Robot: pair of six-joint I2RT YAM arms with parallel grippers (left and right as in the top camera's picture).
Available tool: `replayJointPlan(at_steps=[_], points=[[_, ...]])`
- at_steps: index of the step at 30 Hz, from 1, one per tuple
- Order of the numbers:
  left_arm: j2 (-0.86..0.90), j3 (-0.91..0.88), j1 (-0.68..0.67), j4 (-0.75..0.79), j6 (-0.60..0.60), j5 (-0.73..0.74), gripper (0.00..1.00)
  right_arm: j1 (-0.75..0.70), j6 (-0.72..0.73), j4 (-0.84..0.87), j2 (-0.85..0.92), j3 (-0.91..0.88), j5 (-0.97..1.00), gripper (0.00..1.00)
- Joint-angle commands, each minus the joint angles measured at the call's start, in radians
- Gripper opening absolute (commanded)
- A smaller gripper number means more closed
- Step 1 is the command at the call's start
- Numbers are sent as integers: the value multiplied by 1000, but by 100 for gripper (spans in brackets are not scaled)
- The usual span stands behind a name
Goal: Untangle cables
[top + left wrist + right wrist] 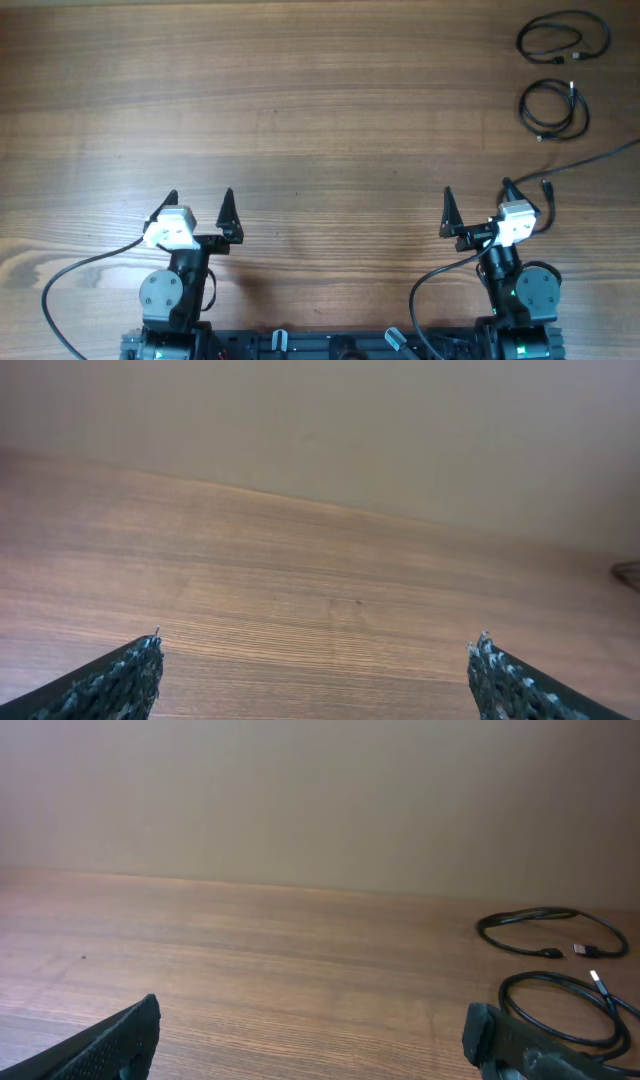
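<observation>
Two black coiled cables lie apart at the far right of the wooden table: one (563,38) at the back corner and one (556,107) just in front of it. Both show in the right wrist view, the far coil (552,932) and the near coil (565,1008). My left gripper (200,208) is open and empty near the front left. My right gripper (478,206) is open and empty at the front right, well short of the cables. In the left wrist view the left fingers (318,660) frame bare wood.
A third black cable (598,158) runs in from the right edge, ending by my right gripper. The arms' own black cables (75,275) loop near the front edge. A plain wall stands behind the table.
</observation>
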Motion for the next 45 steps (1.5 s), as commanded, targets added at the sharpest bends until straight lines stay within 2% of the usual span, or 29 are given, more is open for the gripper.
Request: replayJointPlan(at_steps=[1, 10, 45], points=[[-11, -4, 3, -6, 126, 14, 100, -5, -12, 3, -9, -1, 16, 100], [-11, -4, 3, -6, 173, 8, 100, -5, -13, 3, -9, -1, 16, 100], [-11, -4, 3, -2, 176, 5, 100, -5, -13, 3, -9, -1, 16, 100]])
